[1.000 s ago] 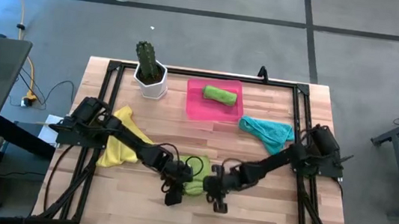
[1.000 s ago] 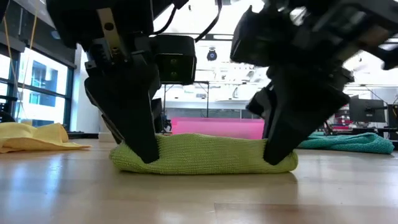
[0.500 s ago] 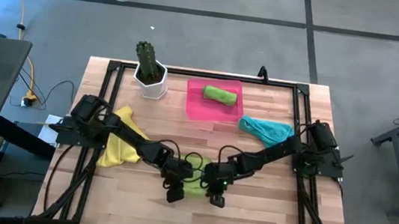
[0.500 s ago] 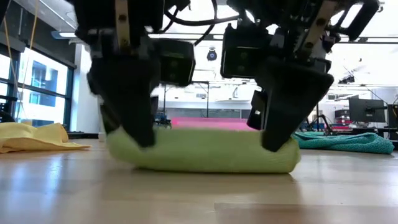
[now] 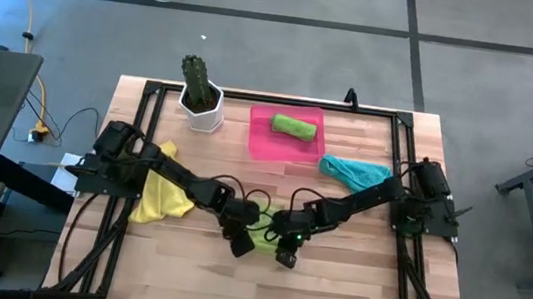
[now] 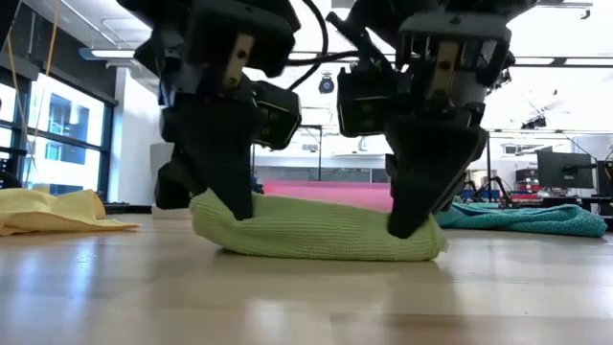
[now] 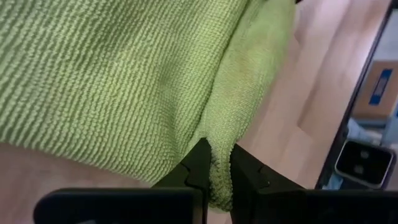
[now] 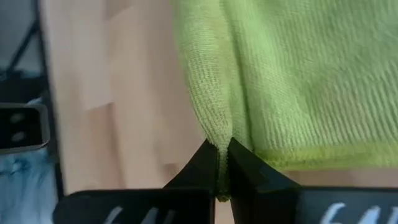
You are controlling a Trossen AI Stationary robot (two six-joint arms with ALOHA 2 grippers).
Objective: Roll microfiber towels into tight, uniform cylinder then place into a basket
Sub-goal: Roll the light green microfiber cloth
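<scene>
Grippers pinching both ends of a lime green towel on the desk (image 5: 183, 261).

Left gripper (image 6: 228, 206) is clamped on the lime green towel (image 6: 316, 228) at one end; right gripper (image 6: 414, 213) is clamped on the other, the half-rolled cloth stretched between them. Beyond both sits the pink basket (image 5: 265, 141), a rolled green towel (image 5: 292, 126) inside.

1. Four towels: yellow towel (image 5: 153, 197), teal towel (image 5: 357, 174), lime towel (image 5: 268, 216) mid-worktop, rolled lime towel (image 5: 292, 126).
2. One pink basket (image 5: 259, 141).
3. One potted cactus (image 5: 199, 94).
4. Two arms, one worktop (image 5: 331, 288).
</scene>
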